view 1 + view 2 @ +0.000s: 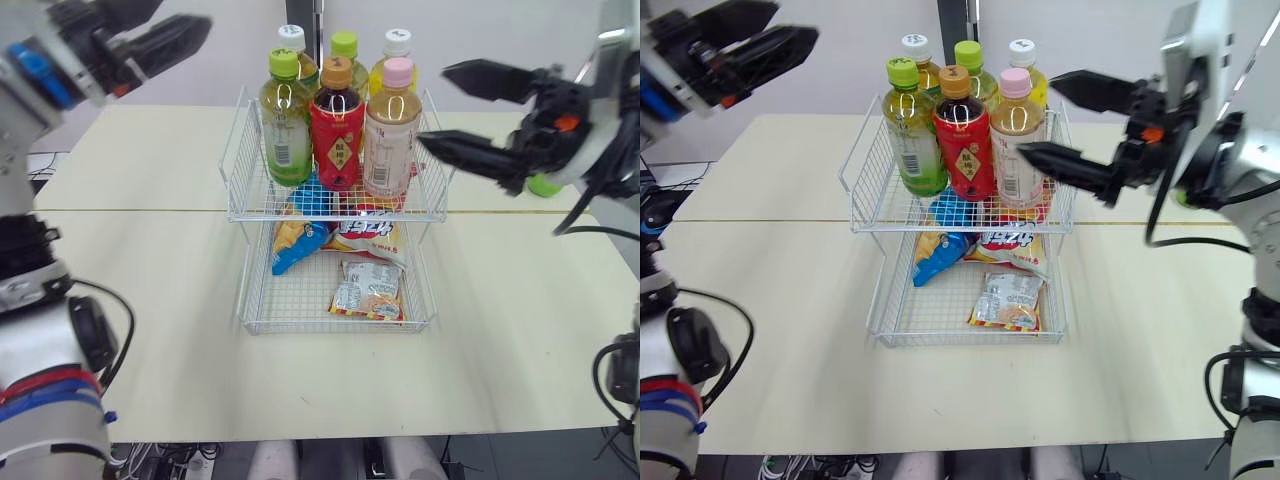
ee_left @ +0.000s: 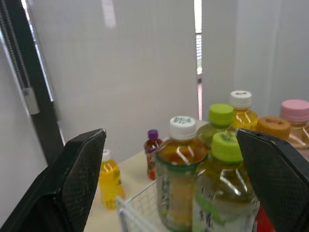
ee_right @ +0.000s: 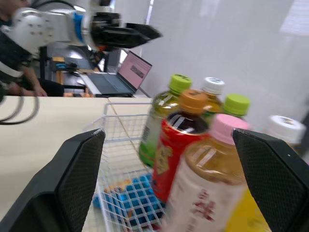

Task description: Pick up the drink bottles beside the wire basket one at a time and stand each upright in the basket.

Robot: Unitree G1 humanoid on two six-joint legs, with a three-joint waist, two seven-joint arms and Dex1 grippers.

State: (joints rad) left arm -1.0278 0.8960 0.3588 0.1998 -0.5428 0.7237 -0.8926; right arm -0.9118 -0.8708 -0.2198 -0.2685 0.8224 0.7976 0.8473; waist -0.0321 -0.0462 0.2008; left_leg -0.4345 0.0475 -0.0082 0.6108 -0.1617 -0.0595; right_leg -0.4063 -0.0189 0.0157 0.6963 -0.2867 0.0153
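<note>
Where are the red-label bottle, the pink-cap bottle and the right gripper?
red-label bottle [image 1: 337, 140], left eye view, on its red label.
pink-cap bottle [image 1: 391, 142], left eye view, on its pale label.
right gripper [image 1: 433, 104], left eye view, midway between its fingertips.

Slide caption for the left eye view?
Six drink bottles stand in the top of the wire basket, left gripper and right gripper open beside it.

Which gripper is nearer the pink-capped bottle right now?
Right. The right gripper sits open just beside the pink-capped bottle, on its right; the left gripper is raised well off to the left of the basket.
</note>
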